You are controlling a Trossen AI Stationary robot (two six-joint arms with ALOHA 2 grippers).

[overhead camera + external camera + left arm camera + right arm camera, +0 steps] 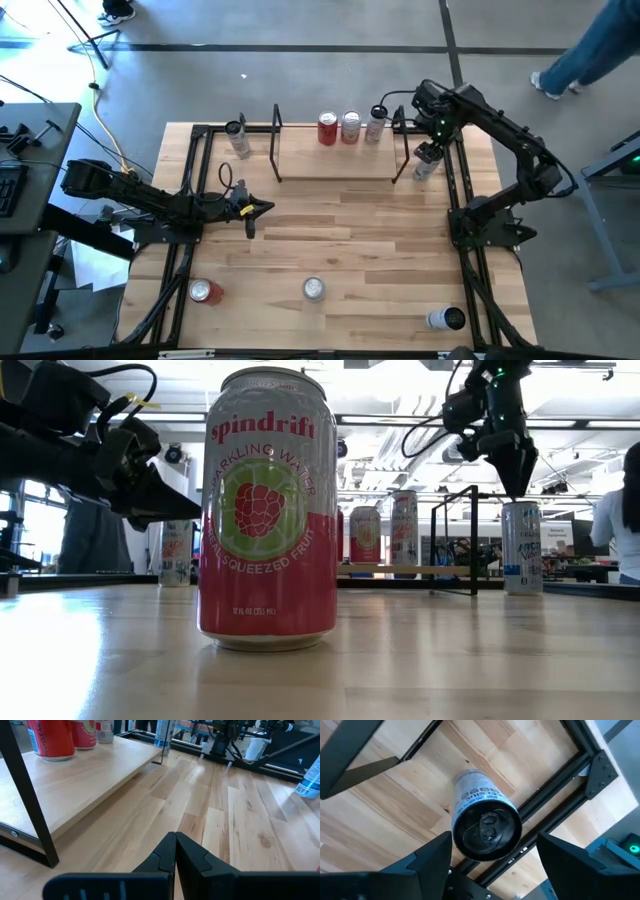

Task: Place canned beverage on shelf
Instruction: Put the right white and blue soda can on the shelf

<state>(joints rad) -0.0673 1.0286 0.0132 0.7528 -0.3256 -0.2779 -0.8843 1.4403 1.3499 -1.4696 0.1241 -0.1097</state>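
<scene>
right gripper [428, 160] points straight down at the table's 1 o'clock, fingers [432, 857] spread wide either side of an upright silver-and-blue aluminium can [482, 822], not touching it. can stands beside the light-wood shelf's [335, 162] right black end frame. left gripper [262, 208] level at 9 o'clock, fingers pressed together, holding nothing.

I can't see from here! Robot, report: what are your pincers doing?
Right pincer open above can, outside shelf end. Left pincer shut, idle mid-table. Three cans already on shelf. Nothing blocking.
</scene>
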